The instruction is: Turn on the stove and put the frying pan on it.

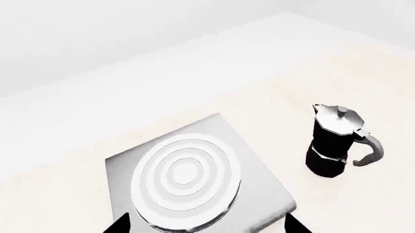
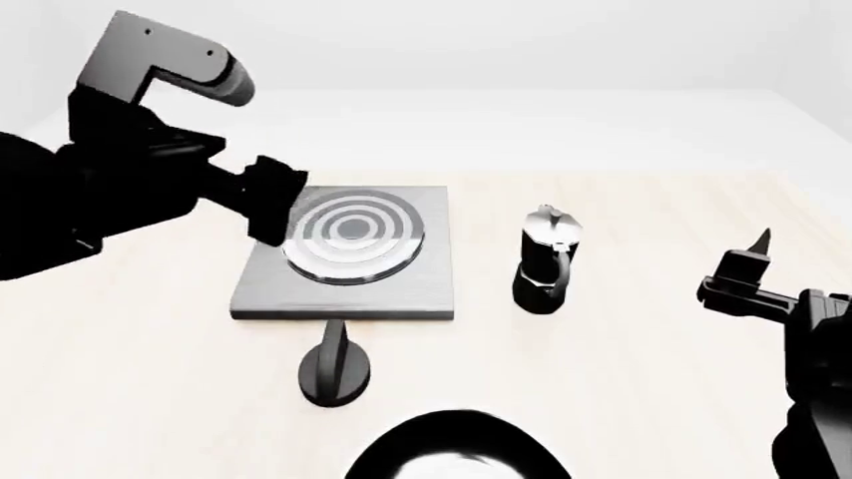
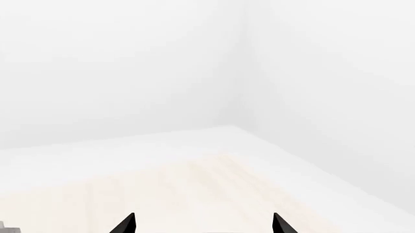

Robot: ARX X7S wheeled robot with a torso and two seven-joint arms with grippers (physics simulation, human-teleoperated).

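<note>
The stove (image 2: 413, 284) is a flat grey plate with a ringed round burner (image 2: 353, 232) at the table's middle. Its black knob (image 2: 333, 367) stands on the table just in front of the plate. The frying pan (image 2: 460, 451) shows only as a black rim with a glossy inside at the bottom edge of the head view; its handle is hidden. My left gripper (image 2: 274, 203) hovers over the plate's left edge, open and empty. In the left wrist view the stove (image 1: 259, 194) lies between its spread fingertips (image 1: 121, 225). My right gripper (image 2: 740, 267) is open and empty, well to the right.
A black-and-silver moka pot (image 2: 546, 259) stands just right of the stove, and it shows in the left wrist view (image 1: 334, 143) too. The right wrist view shows only the pale table top (image 3: 194, 194), white walls and the right gripper's fingertips (image 3: 126, 225).
</note>
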